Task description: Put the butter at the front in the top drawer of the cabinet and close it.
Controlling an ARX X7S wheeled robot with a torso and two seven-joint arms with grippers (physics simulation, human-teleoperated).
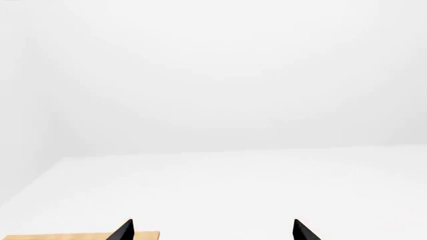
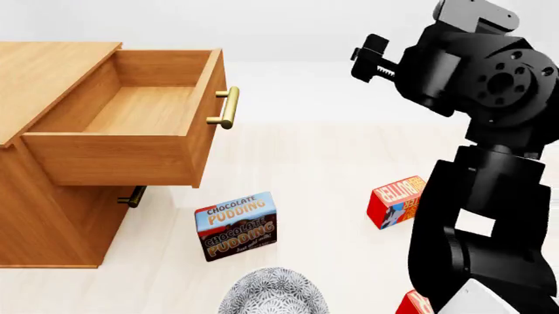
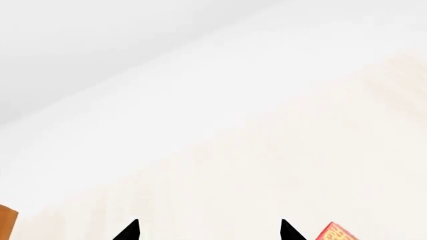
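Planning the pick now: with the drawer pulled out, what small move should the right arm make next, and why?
Probably lower the right claw toward the butter. The top drawer already stands open and shows nothing inside, the box still lies on the floor beside the right arm, and both claws are open and hold nothing. A second red box is largely hidden behind the arm.

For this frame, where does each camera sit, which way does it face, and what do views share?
Head: high, looking down at the cabinet, its open top drawer, pudding box and a butter; the right arm shows.
Left wrist: faces white background; fingertips and a wood edge show.
Right wrist: faces pale floor; fingertips show.
Shared: a red box corner, probably butter.
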